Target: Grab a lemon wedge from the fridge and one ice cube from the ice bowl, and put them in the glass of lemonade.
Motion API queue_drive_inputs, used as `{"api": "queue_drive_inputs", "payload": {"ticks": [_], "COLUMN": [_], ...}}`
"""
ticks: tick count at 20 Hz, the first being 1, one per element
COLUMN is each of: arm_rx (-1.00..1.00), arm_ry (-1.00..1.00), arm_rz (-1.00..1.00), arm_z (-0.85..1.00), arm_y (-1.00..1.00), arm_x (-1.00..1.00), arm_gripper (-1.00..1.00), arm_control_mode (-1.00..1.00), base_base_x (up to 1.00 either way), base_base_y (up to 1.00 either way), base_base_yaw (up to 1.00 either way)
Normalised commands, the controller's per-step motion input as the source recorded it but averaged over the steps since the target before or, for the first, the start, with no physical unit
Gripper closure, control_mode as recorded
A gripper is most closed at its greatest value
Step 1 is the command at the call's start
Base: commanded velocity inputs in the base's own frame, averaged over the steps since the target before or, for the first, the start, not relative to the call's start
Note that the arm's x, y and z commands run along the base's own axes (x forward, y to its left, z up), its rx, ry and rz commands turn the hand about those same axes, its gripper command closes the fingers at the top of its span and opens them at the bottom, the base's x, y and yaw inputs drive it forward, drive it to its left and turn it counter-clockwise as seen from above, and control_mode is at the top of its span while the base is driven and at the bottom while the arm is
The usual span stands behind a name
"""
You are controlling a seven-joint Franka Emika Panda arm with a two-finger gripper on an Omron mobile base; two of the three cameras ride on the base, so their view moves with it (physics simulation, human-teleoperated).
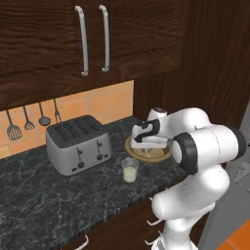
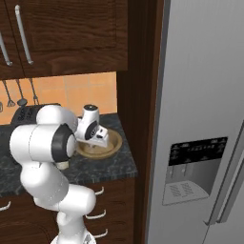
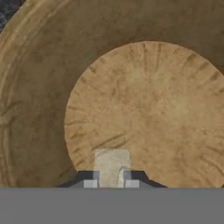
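The end effector (image 3: 111, 180) is lowered into the ice bowl (image 1: 161, 155), which rests on the dark marble table (image 1: 58, 195) at its right end, beside the dark wood panel next to the fridge (image 2: 205, 119). In the hand view, the two dark finger tips are clenched on a small pale translucent ice cube (image 3: 112, 162) resting on the flat floor of the bowl, close to its inner wall. The glass of lemonade (image 1: 130, 169) stands upright on the table, just in front and to the left of the bowl, apart from it. A silver four-slot toaster (image 1: 78, 144) sits further left. Both fridge doors are shut. Utensils (image 1: 29, 122) hang on the orange tiled wall.
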Motion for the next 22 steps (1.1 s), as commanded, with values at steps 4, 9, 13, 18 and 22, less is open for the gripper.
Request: {"api": "queue_drive_inputs", "payload": {"ticks": [4,9,13,18,22], "arm_rx": [-0.01,-0.03,-0.09,-0.16,-0.18], "arm_ry": [-0.04,-0.09,-0.09,-0.1,-0.06], "arm_rz": [0.0,0.07,0.15,0.19,0.17], "arm_z": [0.45,0.45,0.38,0.4,0.39], "arm_y": [0.21,0.12,0.14,0.32,0.43], "arm_x": [-0.46,-0.6,-0.59,-0.46,-0.31], "arm_gripper": [1.0,1.0,1.0,1.0,1.0], "arm_control_mode": [-1.0,-1.0,-1.0,-1.0,-1.0], "base_base_x": [0.0,0.0,0.0,0.0,0.0], "base_base_y": [0.0,0.0,0.0,0.0,0.0], "base_base_yaw": [0.0,0.0,0.0,0.0,0.0]}}
